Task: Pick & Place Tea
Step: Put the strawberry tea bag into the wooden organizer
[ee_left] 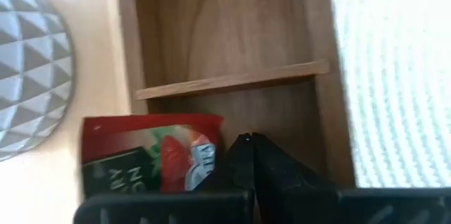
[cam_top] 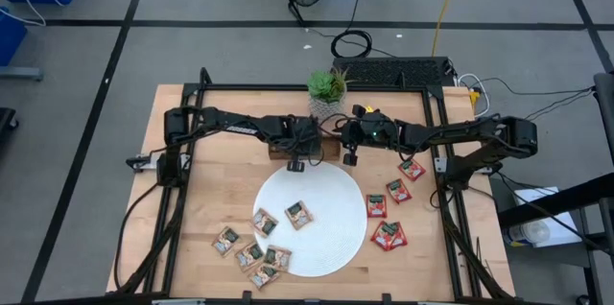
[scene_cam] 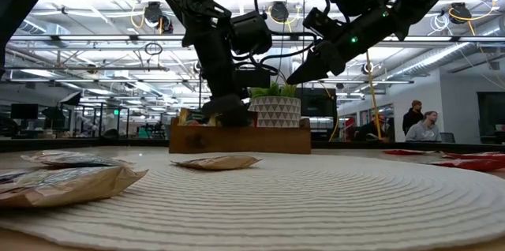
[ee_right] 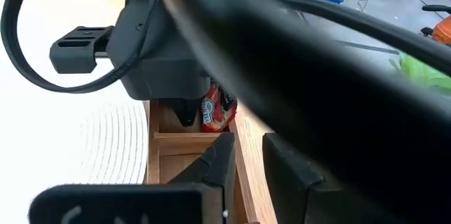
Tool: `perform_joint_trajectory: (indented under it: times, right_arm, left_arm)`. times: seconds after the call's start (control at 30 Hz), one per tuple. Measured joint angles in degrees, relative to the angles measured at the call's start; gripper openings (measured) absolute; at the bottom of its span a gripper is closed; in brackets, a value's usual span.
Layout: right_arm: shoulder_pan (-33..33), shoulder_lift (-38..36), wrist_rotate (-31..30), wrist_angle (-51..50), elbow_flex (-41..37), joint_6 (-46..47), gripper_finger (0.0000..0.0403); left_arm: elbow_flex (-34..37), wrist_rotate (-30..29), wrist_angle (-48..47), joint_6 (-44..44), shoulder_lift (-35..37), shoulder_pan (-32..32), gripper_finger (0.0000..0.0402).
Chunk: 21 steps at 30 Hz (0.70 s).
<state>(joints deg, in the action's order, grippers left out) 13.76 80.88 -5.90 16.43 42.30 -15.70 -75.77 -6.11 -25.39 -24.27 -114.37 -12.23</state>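
Our left gripper is pressed fully closed with nothing between its fingers, its tips down inside the wooden tray at the far edge of the white plate. Just beside those tips, in the same tray compartment, a red sachet leans over the tray's side wall, and the right wrist view shows a red sachet in the tray below the left arm's wrist. A wooden divider crosses the tray just past it, and the next compartment looks bare as far as we can see. Our right gripper hangs above the worktop to the right of the tray, raised well clear of the surface in the low view; its fingers stand a little apart and we see nothing held between them. Beyond the tray, at the far side, sits a small potted plant in a patterned white pot. On the plate lie two tan sachets, and more tan sachets cluster at its near left edge, partly on the worktop. The loose red sachets lie in a scatter on the worktop to the right of the plate, below the right arm. Far behind the worktop two people show in the room.
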Motion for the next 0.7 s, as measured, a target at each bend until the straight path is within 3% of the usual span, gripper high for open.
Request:
perform_joint_trajectory:
  times: [0.17,0.33,0.53,0.7]
  right_arm:
    - [0.01,0.00,-0.01,0.00,0.00,0.00,0.0061]
    - [0.00,0.00,-0.02,0.02,0.00,0.02,0.0061]
    - [-0.24,-0.78,-0.05,-1.90,0.00,0.07,0.0061]
    - [-1.59,-5.17,-0.13,-7.14,-0.07,0.64,0.0061]
  left_arm:
    - [-0.76,-2.21,0.11,0.88,0.98,0.00,0.0014]
    - [-0.81,2.70,2.60,2.42,3.21,0.00,0.0022]
    - [-0.68,4.08,1.13,5.14,5.40,-0.02,0.0004]
    - [1.31,10.39,3.47,4.97,10.69,-0.23,0.0011]
